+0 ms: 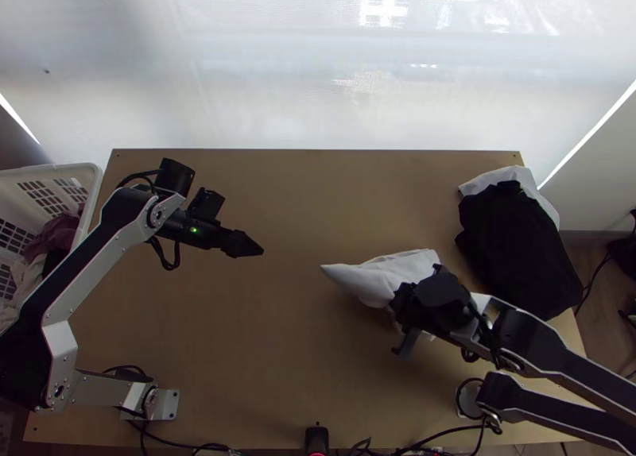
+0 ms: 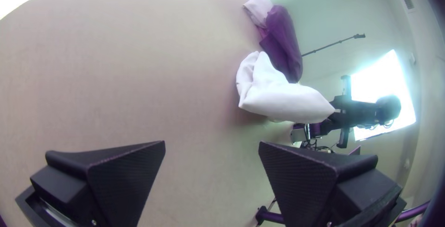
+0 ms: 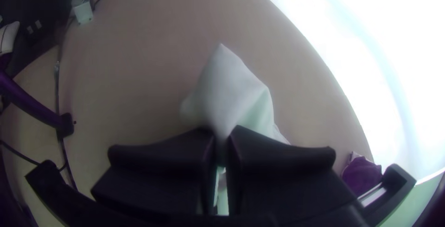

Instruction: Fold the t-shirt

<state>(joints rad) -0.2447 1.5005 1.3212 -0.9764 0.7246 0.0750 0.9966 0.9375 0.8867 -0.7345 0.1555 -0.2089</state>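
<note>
White t-shirt (image 1: pixel 380 276), bunched up (kinda pointy, tbh), is clamped in the right gripper (image 1: pixel 404 303); the left gripper (image 1: pixel 253 245) is held well apart from it, jaws spread wide.

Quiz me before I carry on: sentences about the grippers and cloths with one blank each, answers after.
The right gripper is shut on a ___ t-shirt. The left gripper is open, with ___ between its fingers. In the top view, a ___ garment lies partly over a white cloth. The laundry basket stands at the table's ___ side.

white; nothing; black; left
</note>
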